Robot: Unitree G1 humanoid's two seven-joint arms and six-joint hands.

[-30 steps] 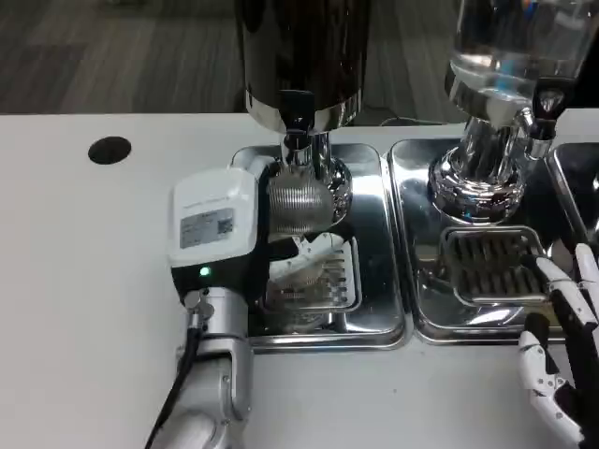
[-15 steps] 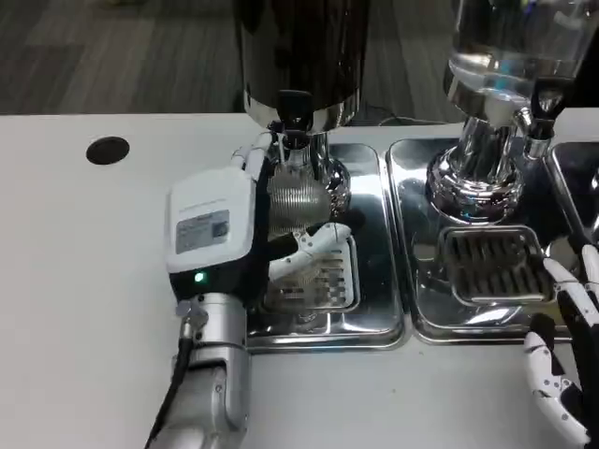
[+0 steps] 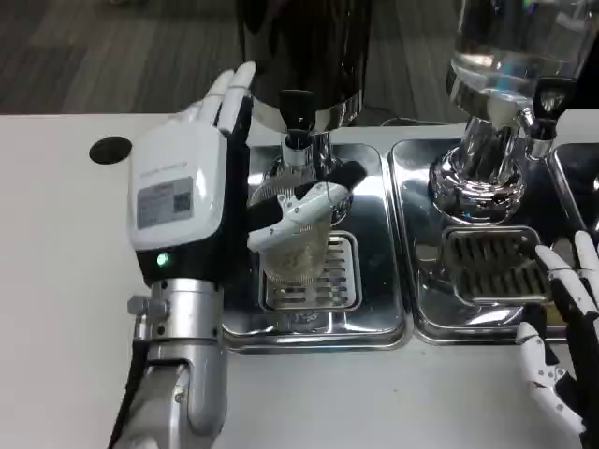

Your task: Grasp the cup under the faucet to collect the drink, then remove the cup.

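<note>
The clear ribbed cup stands low over the drip grate, just below the black faucet of the dark dispenser. My left hand is raised at the cup's left side. Its long fingers point straight up beside the dispenser, and white and black digits lie across the cup's upper front. Whether they grip the cup cannot be told. My right hand hovers with fingers spread at the right tray's front corner, holding nothing.
Two steel drip trays sit side by side, the left tray and the right tray. A clear-tank dispenser on a chrome base stands over the right one. A black round hole marks the table at far left.
My left hand has risen and shifted left, and its fingers have straightened upward. The cup still sits just below the faucet's mouth, slightly further left. My right hand has barely moved.
</note>
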